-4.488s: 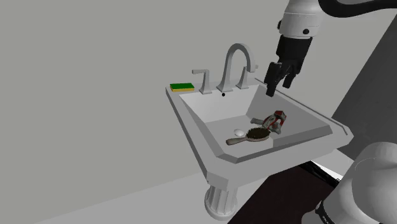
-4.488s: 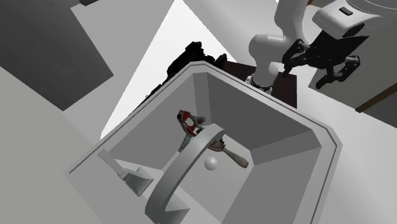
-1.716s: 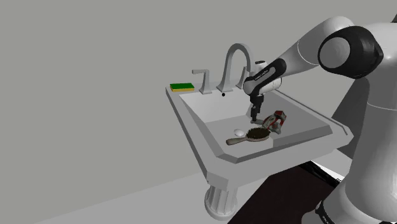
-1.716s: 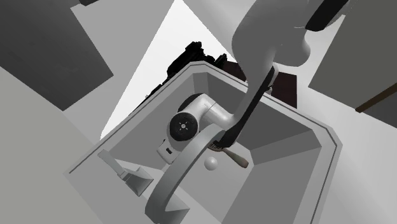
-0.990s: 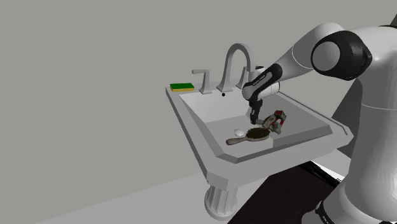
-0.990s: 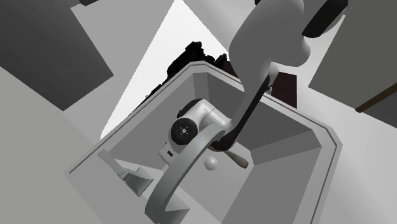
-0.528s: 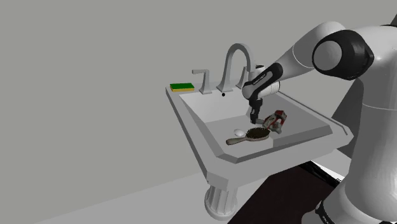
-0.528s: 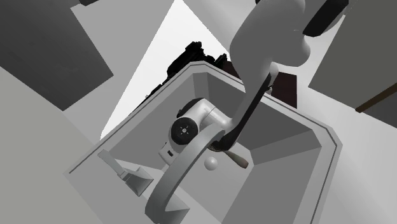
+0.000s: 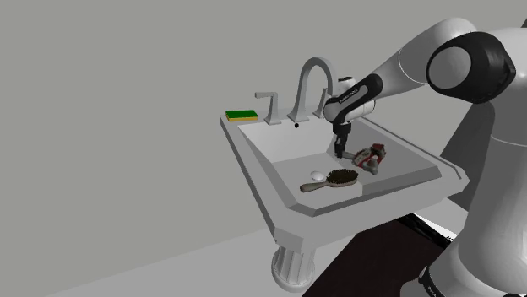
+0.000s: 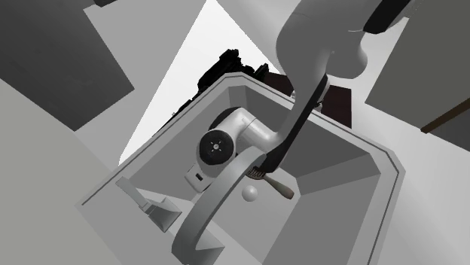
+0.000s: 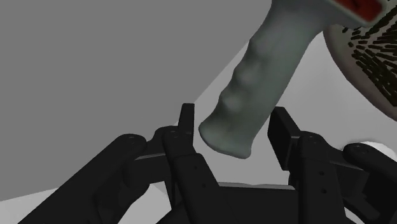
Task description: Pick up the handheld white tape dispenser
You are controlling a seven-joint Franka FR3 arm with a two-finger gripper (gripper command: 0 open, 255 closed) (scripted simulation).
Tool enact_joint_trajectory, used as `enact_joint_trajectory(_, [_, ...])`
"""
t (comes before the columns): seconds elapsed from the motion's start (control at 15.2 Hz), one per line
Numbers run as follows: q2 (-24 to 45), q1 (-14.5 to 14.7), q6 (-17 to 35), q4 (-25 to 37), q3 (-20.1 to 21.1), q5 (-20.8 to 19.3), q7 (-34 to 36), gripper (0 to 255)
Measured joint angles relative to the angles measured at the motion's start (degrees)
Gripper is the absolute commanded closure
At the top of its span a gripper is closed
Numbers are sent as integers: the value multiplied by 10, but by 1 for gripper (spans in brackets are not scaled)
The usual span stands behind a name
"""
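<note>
Our gripper (image 11: 235, 130) sits low in the sink, and its jaws stand fairly narrow, one on each side of the butt end of the dispenser (image 11: 257, 83). The grey handle runs away from us between the fingers (image 11: 186, 124). A sliver of basin shows between it and one pad, so we judge it straddled, not yet clasped.

The step in hand is closing on that handle. We have only its last stretch between the pads, and the handle is rounded and lumpy, so a pinch here could squirt it forward. We would do well to ease a little further along the handle, keep it centred so both pads land together, then close firmly before any lift.

Past the handle the red head of the dispenser lies just beside the brush (image 11: 372, 57), whose bristles come close on one side. We should lift straight up so that the head does not drag the brush along.

In the shoulder view the dispenser lies toward the right of the sink (image 9: 287, 143) floor, the brush and a small white ball (image 9: 317, 175) nearer the front. Behind stand the faucet (image 9: 317, 61) and, on the far rim, a sponge (image 9: 241, 115).
</note>
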Motion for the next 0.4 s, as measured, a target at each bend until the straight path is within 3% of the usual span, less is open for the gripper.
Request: enact_joint_trajectory(0.4, [-8, 2, -36, -3, -3, -13, 0, 255])
